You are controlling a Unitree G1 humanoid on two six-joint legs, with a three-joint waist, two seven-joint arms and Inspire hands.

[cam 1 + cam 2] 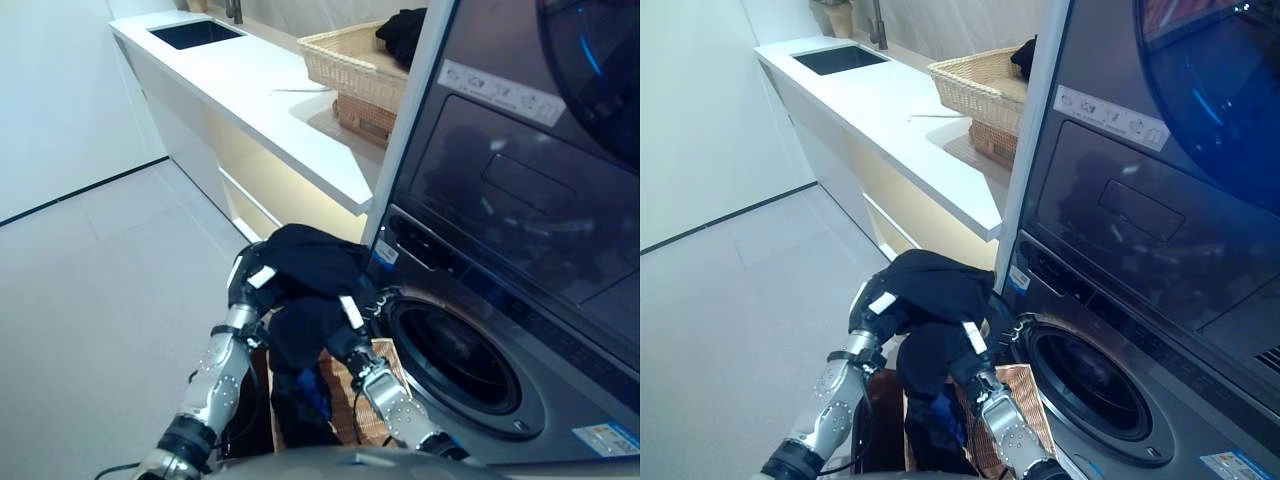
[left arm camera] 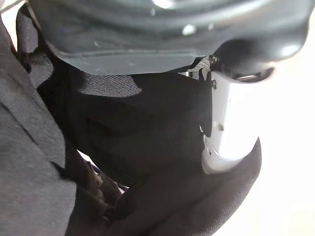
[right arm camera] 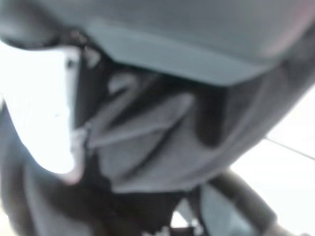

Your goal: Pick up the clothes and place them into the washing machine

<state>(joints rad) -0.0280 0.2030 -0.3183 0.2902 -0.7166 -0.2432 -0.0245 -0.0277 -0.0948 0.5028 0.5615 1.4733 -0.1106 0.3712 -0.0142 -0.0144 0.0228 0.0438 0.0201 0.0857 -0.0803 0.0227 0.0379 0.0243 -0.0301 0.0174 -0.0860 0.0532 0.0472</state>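
A bundle of black clothes (image 1: 312, 262) is held up between both hands, just left of the washing machine's round opening (image 1: 462, 362). My left hand (image 1: 250, 285) grips the bundle's left side; its white-covered thumb (image 2: 229, 123) presses into the dark cloth (image 2: 138, 147). On the right side, my right hand (image 1: 350, 318) has its thumb (image 3: 44, 108) closed on the fabric (image 3: 147, 142). Part of the clothing, with a blue patch (image 1: 314, 396), hangs down towards a wicker basket (image 1: 345, 392) on the floor below. The fingers of both hands are buried in the cloth.
A stacked second machine (image 1: 520, 150) rises above the washer. To the left runs a white counter (image 1: 250, 90) with a sink (image 1: 195, 33). A wicker basket (image 1: 350, 62) on the counter holds another dark garment (image 1: 404, 33). Pale floor (image 1: 90, 290) lies to the left.
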